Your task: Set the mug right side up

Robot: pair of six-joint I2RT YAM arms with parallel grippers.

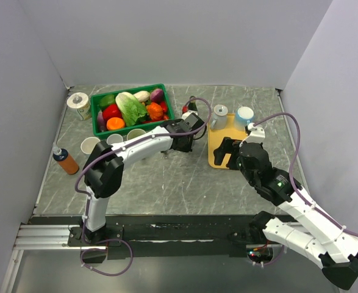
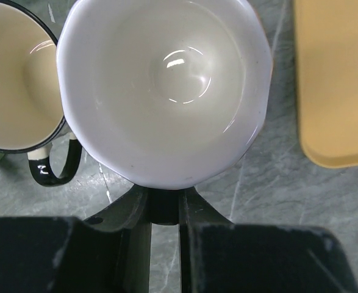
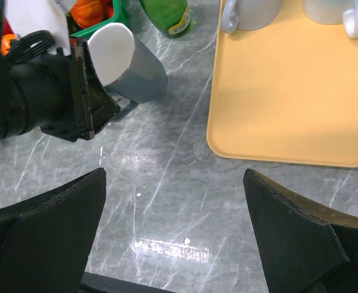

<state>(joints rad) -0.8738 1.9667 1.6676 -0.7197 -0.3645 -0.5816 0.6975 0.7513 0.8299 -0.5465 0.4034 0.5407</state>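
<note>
Left gripper (image 2: 164, 201) clenched on the mug (image 3: 130, 67) — mug tilted, mouth facing the wrist, just left of the yellow tray (image 3: 288, 97). Right gripper (image 3: 174, 174) spread wide, holding nothing — above the counter (image 3: 166, 207).

Both arms are white shells with black joints: left arm (image 1: 139, 146), right arm (image 1: 307, 221). Purple cables (image 1: 298, 141) loop off each, tiny green light (image 1: 280, 180) on the right one, right hand (image 3: 174, 177) matte black.

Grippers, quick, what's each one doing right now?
Left gripper: closed, holding the white mug.
Right gripper: open, holding nothing.
</note>
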